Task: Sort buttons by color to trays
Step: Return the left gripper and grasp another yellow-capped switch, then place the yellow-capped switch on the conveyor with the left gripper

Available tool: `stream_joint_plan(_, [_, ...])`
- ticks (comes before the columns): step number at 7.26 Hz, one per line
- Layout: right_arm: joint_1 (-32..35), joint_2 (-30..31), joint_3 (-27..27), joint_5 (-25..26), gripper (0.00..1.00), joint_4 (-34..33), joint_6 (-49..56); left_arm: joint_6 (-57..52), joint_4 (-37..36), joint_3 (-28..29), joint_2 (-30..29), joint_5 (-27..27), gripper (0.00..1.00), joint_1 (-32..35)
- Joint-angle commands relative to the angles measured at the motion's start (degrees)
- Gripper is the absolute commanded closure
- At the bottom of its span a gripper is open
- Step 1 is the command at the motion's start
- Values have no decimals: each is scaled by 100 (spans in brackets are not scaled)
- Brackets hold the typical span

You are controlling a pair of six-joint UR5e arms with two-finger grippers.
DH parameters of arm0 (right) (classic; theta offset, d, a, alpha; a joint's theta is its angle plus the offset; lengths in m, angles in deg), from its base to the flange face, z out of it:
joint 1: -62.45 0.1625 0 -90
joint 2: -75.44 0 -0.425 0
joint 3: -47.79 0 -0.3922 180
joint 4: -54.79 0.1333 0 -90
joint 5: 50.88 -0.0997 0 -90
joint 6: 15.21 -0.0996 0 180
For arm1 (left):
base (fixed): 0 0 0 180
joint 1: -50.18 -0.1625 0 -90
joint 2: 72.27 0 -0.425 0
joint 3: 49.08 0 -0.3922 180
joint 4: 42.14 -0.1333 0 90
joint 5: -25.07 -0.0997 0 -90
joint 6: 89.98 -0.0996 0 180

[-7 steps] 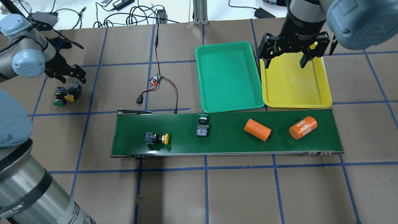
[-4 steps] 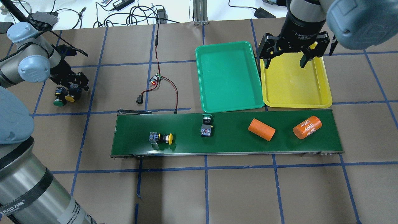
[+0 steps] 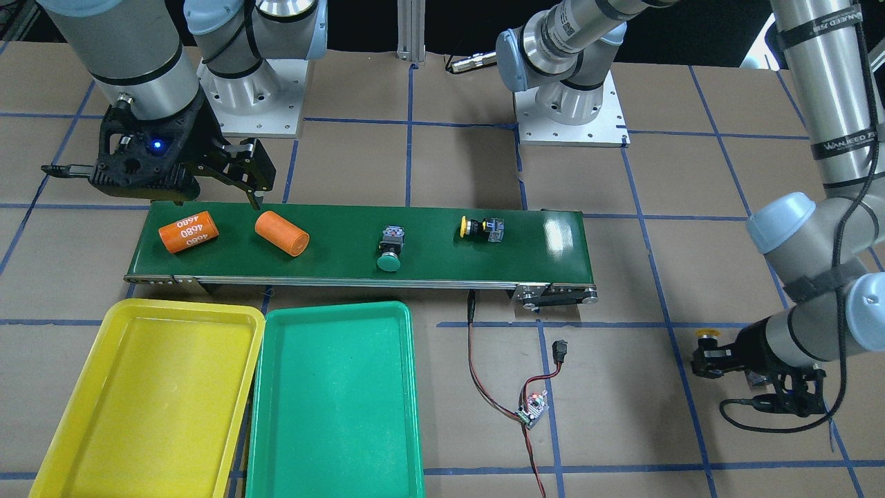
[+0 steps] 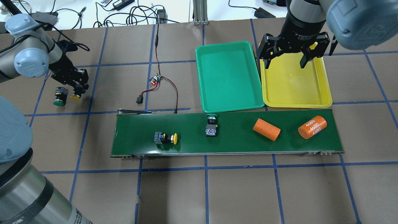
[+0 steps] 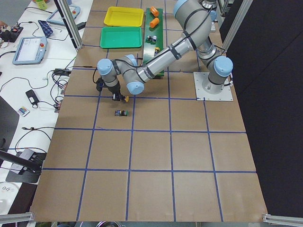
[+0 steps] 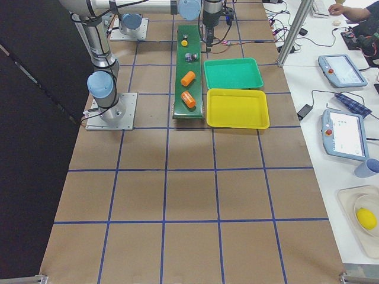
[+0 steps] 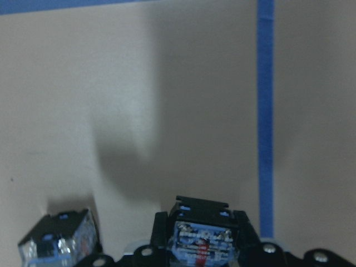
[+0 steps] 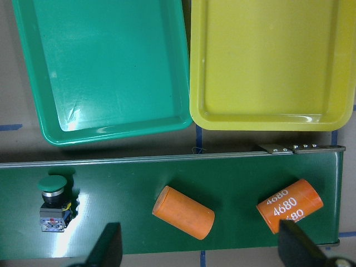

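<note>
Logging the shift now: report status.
Left end effector shut on yellow button, off belt. Right end effector open, empty. Green tray, yellow tray empty. Green button close alongside.

The left arm (image 3: 830,83) and the right arm (image 3: 124,41) are built of silver-grey metal tubes, linked by rounded joints that are closed with pale blue-grey caps (image 3: 781,220). Each arm is mounted on a white square base plate (image 3: 608,131), on which small screws can be seen. The left arm's tube is ringed with black bands, one of them printed with white letters (image 3: 840,144), and a black cable (image 3: 842,277) is run along it. The right gripper (image 4: 285,63) is made of black parts and marked with white lettering; a small blue light (image 3: 157,145) is lit on the black housing at its wrist.
</note>
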Motion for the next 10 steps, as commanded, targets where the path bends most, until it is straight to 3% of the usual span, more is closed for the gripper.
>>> stream_joint_plan(1, [2, 0, -6, 0, 0, 1, -3, 1293, 257, -790, 1040, 34, 77, 879])
stream_joint_plan(4, [2, 0, -6, 0, 0, 1, -3, 2446, 126, -2355, 2317, 236, 77, 1671])
stream_joint_plan(5, [2, 0, -6, 0, 0, 9, 6, 2764, -110, -2525, 2372, 228, 71, 1892])
stream_joint_plan(6, [2, 0, -6, 0, 0, 9, 6, 3054, -129, -2553, 2286, 210, 62, 2085])
stream_joint_plan(7, [2, 0, -6, 0, 0, 9, 6, 3135, -130, -2553, 2181, 193, 36, 2139])
stream_joint_plan(8, [2, 0, -6, 0, 0, 9, 6, 3058, -130, -2588, 2171, 193, 0, 2140])
stream_joint_plan(10, [2, 0, -6, 0, 0, 9, 15, 2656, -60, -2196, 2460, 166, 0, 1617])
